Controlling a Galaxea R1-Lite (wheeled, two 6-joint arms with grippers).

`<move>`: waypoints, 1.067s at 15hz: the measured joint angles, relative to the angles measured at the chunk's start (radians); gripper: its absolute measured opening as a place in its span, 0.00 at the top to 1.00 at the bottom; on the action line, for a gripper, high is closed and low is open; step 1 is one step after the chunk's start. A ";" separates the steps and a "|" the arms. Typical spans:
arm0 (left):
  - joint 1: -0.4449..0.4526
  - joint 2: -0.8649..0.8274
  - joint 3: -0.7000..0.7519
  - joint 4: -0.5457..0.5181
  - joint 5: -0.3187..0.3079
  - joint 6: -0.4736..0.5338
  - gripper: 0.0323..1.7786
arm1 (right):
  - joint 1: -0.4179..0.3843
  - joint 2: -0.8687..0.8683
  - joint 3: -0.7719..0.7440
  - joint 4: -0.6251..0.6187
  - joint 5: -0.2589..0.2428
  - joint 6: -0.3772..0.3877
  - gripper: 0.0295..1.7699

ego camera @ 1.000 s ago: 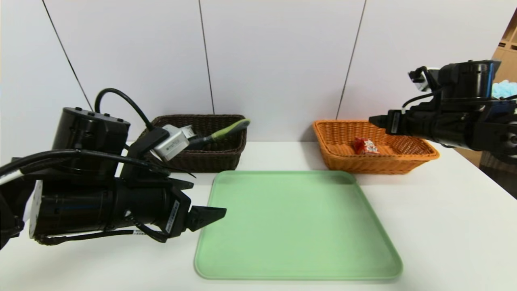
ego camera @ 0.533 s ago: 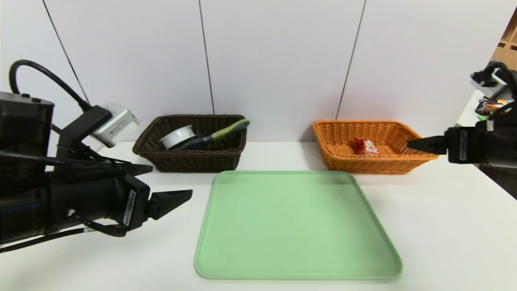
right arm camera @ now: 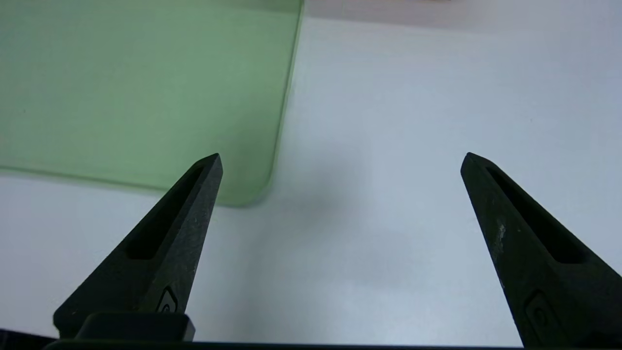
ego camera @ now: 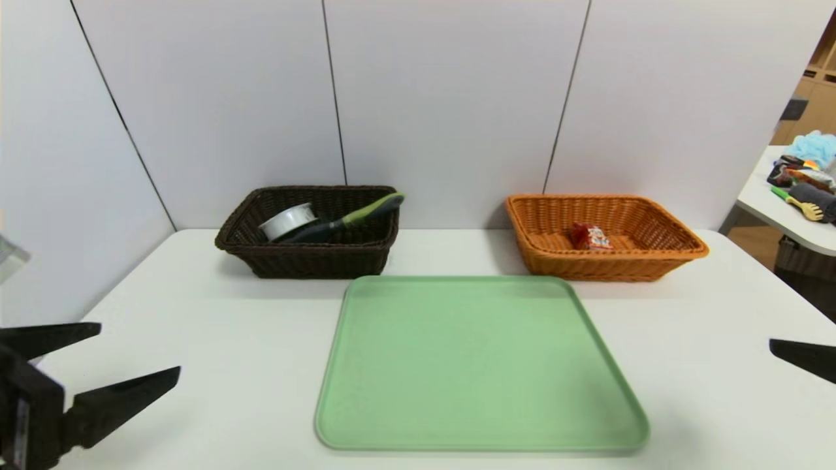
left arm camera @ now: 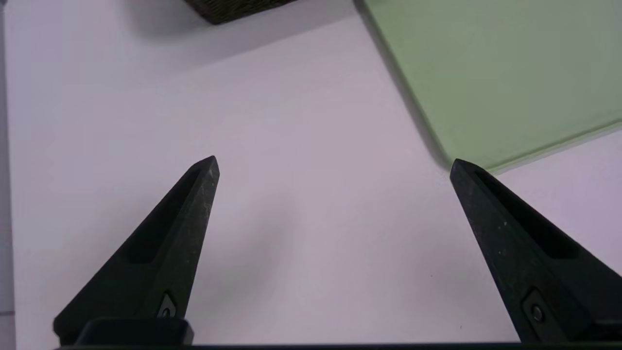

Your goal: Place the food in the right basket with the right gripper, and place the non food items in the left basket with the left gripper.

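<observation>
Food, a small red-and-white snack packet (ego camera: 591, 236), lies inside the orange-tan right basket (ego camera: 666, 261) in the upper right of the head view, resting on the basket floor toward its back wall. The right gripper (right arm camera: 340, 163) sits at the lower right edge of that frame, well apart from the packet, with only 1 black finger (ego camera: 804, 358) poking into the picture there. Its wrist view shows both fingers spread wide with nothing between them, over the bare white table (right arm camera: 413, 146) just beside a rounded corner of the green tray (right arm camera: 136, 87).

In the upper left of the head view, the dark brown left basket (ego camera: 307, 260) holds the 2 non-food items: the white spool-like disc (ego camera: 287, 220) leans at the basket's left end, and the hand brush (ego camera: 356, 219) lies across it, its olive-green handle sticking up over the right rim. The left gripper (ego camera: 134, 352) is at the lower left of the frame, well apart from that basket, its 2 pointed fingers spread wide and empty. Its wrist view shows the table under it, the tray's corner (left arm camera: 510, 87) beside 1 fingertip and a bit of the dark basket (left arm camera: 238, 7) at the top edge.

The green tray (ego camera: 480, 365) lies in the middle of the table, in front of both baskets.
</observation>
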 joint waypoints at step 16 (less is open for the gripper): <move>0.373 -0.681 0.363 0.087 -0.032 0.173 0.05 | -0.256 -0.601 0.158 0.287 0.101 -0.073 0.04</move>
